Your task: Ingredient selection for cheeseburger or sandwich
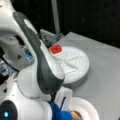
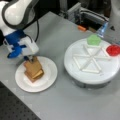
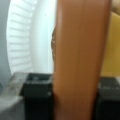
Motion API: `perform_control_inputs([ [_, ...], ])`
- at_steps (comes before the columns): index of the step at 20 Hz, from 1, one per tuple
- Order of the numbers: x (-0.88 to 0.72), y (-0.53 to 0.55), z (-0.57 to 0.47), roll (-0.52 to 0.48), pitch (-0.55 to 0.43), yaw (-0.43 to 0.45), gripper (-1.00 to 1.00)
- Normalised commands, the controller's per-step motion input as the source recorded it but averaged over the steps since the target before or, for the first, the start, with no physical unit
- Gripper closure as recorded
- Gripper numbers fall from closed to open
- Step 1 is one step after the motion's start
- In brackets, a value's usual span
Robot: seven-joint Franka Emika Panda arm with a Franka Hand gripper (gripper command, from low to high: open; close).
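- Toast square (image 2: 32, 65): tan-brown, flat, held on edge and tilted, its lower edge resting on the stack. In the wrist view it (image 3: 80, 60) fills the middle as a tall orange-brown slab, long axis running top to bottom.
- Sandwich stack (image 2: 35, 73): tan toast at the base with a yellow cheese square (image 3: 111, 45) showing at the edge; it sits on the white plate (image 2: 47, 80), toward the plate's left half in a front view.
- Gripper (image 2: 29, 59): closed on the toast square, a dark finger (image 3: 37, 97) pressed against each flat face. It reaches in to the stack, pointing down at a slant.
- Arm (image 2: 15, 15): white with grey shell and a blue wrist part, reaching in from a front view's top left; in a front view it (image 1: 42, 67) covers most of the left side.
- Divided round tray (image 2: 92, 62): white, with raised ribs forming wedge compartments, well apart from the plate, to a front view's right.
- Green lettuce piece (image 2: 94, 39): lies at the far rim of the tray.
- Red round disc (image 2: 113, 49): lies at the tray's rim, just right of the lettuce; also seen in a front view (image 1: 56, 49).
- Grey table (image 2: 62, 105): carries plate and tray.
- Writing: none that can be read.
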Motion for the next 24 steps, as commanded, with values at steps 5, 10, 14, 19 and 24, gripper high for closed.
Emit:
perform_control_inputs([
  [5, 0.19, -0.09, 0.1, 0.25, 0.021, 0.103, 1.0],
  [10, 0.2, -0.07, 0.08, 0.226, 0.017, 0.096, 1.0],
  [14, 0.23, -0.08, 0.04, 0.21, 0.006, 0.103, 1.0],
  [19, 0.24, -0.12, 0.02, 0.208, -0.001, 0.114, 1.0],
  [24, 0.21, -0.18, 0.02, 0.202, 0.006, 0.119, 1.0],
])
